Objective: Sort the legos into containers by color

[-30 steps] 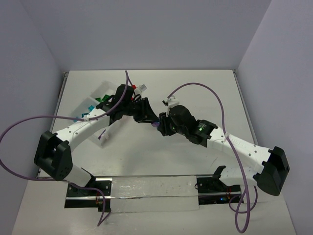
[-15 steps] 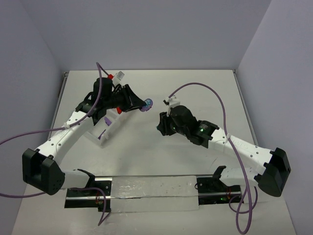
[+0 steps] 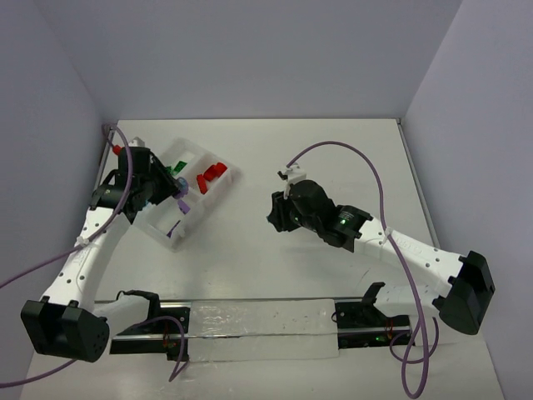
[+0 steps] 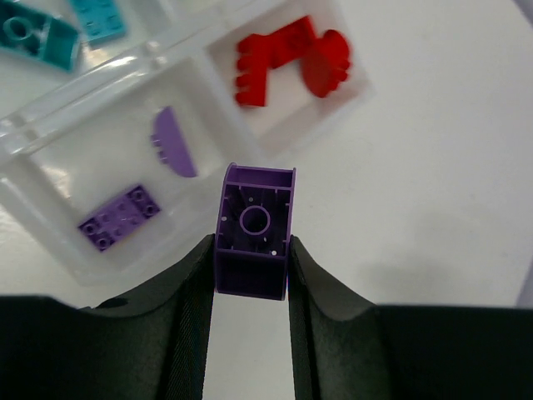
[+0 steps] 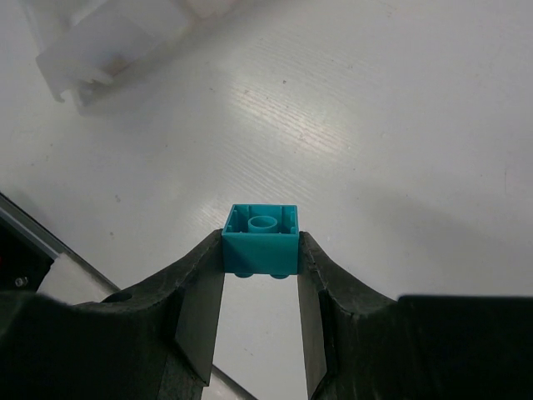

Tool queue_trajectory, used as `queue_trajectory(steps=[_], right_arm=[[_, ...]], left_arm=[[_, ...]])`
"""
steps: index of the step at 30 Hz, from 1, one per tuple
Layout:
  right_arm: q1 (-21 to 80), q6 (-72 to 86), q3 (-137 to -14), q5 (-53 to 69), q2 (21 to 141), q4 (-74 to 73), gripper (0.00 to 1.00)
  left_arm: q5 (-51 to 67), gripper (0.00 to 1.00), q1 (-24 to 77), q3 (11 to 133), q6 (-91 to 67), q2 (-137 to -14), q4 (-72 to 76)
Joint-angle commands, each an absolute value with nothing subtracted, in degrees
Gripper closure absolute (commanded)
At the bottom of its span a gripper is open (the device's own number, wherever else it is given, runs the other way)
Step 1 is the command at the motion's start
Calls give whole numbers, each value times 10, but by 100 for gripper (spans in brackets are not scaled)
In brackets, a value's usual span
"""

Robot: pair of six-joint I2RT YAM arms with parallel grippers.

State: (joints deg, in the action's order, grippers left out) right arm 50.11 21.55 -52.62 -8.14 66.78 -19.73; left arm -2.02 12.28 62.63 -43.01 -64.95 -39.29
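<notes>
White surface point(image 3: 333, 158) between pale walls, two arms reaching out over it from the near edge. A second ago both claws met nose to nose at the middle, with something purple between them. Since then the left arm has swung well away to the left, and its claw now hangs at the tray point(image 3: 226, 172), which lies slantwise at the far left.

The left claw point(image 4: 252, 250) is pinching a purple brick point(image 4: 254, 229) by its two sides, hollow underside toward the wrist camera. The brick hangs at the corner of the compartment that holds a flat purple plate point(image 4: 121, 217) and a half-round purple piece point(image 4: 171, 143). Whether it is over that compartment or just outside its wall I cannot tell. The next compartment holds red pieces point(image 4: 287, 62), and teal pieces point(image 4: 37, 37) lie farther on.

With the arm out of the way, the tray shows more from above than it did. The red pieces and a green piece point(image 3: 175, 169) were hidden half a second ago and are now plain.

The right arm has barely shifted in the last half second. The right claw point(image 5: 261, 258) is pinching a teal brick point(image 5: 261, 237) over bare surface at the middle, well apart from the tray.
</notes>
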Motion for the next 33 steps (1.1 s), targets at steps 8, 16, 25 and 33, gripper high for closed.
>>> queue_trajectory(steps=[8, 16, 25, 33], right_arm=[[504, 211, -540, -88, 661, -192, 100], [505, 211, -563, -79, 676, -190, 100], [505, 219, -606, -19, 709, -184, 100], [483, 304, -742, 118, 812, -304, 100]], left_arm=[[-91, 100, 87, 556, -418, -674, -376], [-69, 19, 86, 574, -400, -681, -371], [170, 23, 94, 602, -332, -592, -270], [307, 17, 98, 547, -251, -543, -196]])
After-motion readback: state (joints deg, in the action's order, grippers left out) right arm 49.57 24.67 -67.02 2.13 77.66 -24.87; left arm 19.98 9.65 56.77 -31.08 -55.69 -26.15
